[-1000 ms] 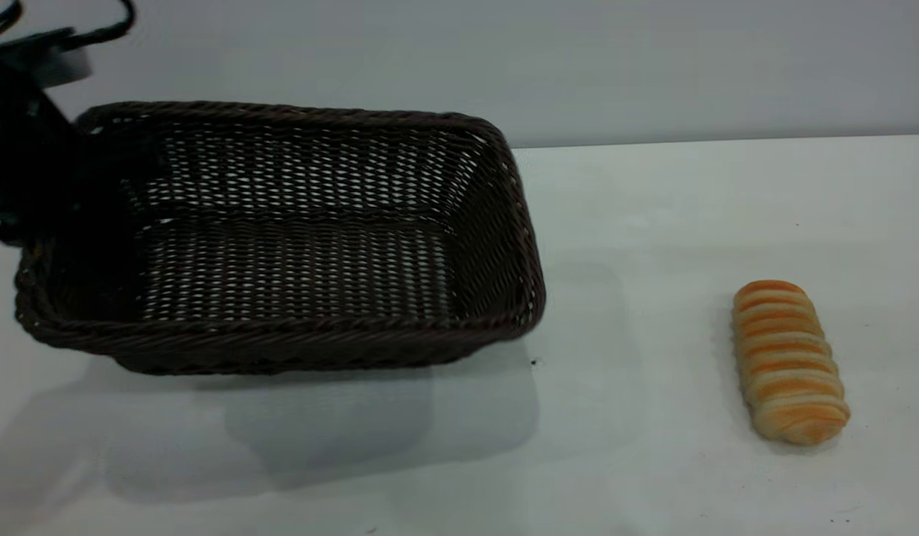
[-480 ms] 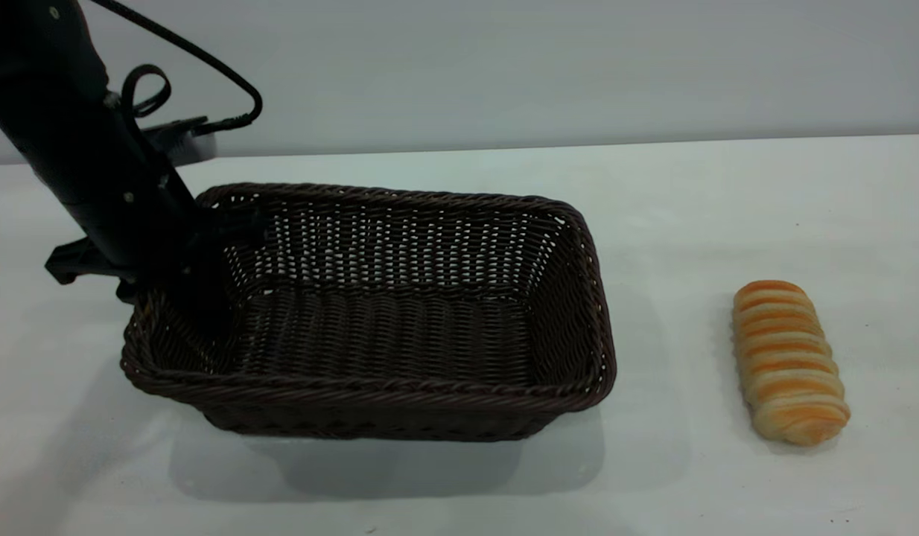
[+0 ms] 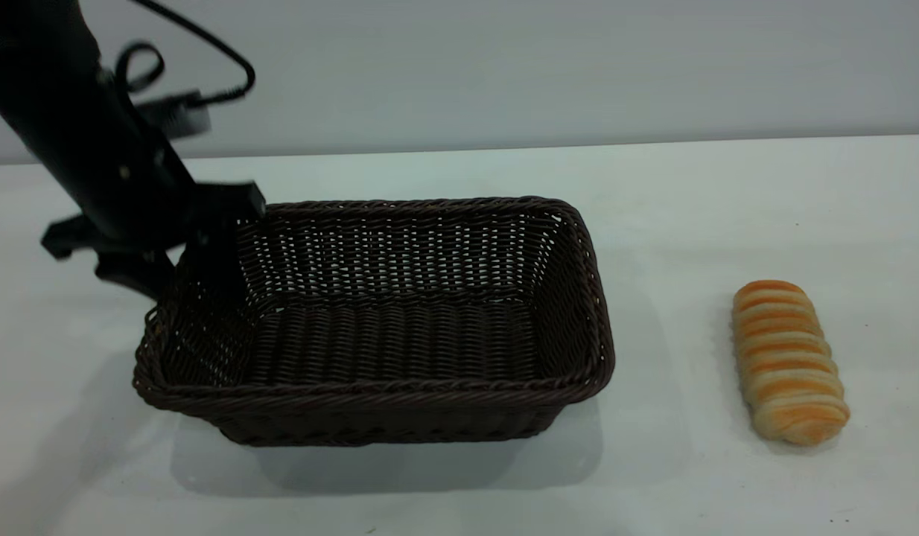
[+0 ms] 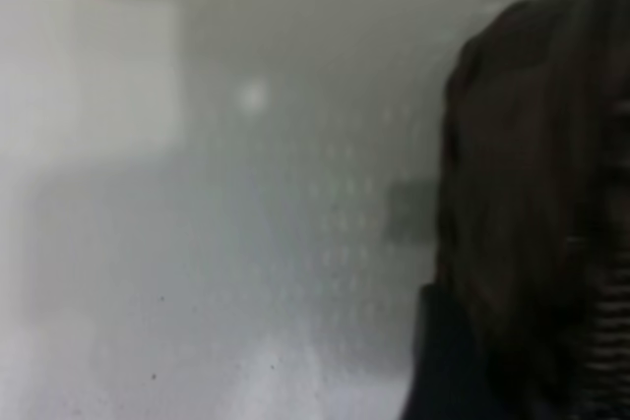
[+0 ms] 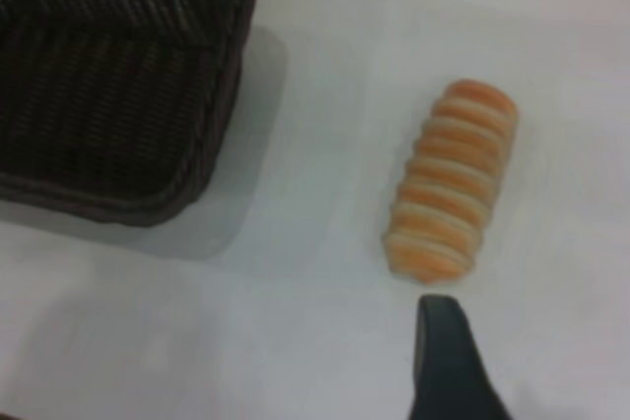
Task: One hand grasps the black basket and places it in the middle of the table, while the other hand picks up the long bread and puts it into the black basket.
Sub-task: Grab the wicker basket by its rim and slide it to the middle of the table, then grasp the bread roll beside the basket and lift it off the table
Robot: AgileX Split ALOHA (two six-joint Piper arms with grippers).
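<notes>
The black basket (image 3: pixel 400 327) sits flat on the table (image 3: pixel 727 193), left of centre. My left gripper (image 3: pixel 180 279) stands astride the basket's left rim, one finger inside and one outside, with the fingers apart. The left wrist view shows mostly bare table, with the basket's wall (image 4: pixel 532 204) very close on the right. The long bread (image 3: pixel 789 362) lies on the table to the right, clear of the basket. The right gripper is out of the exterior view. The right wrist view shows one of its fingers (image 5: pixel 448 366) just short of the bread (image 5: pixel 451 181), with nothing held, and the basket's corner (image 5: pixel 128 76).
A black cable (image 3: pixel 206 45) loops off the left arm above the basket's left end. Bare table lies between the basket and the bread (image 3: pixel 668 327) and along the front edge.
The left arm carried the basket from the far left toward the middle and set it down. Its left end has dropped flat, and the gripper has risen slightly. The bread has not moved.
</notes>
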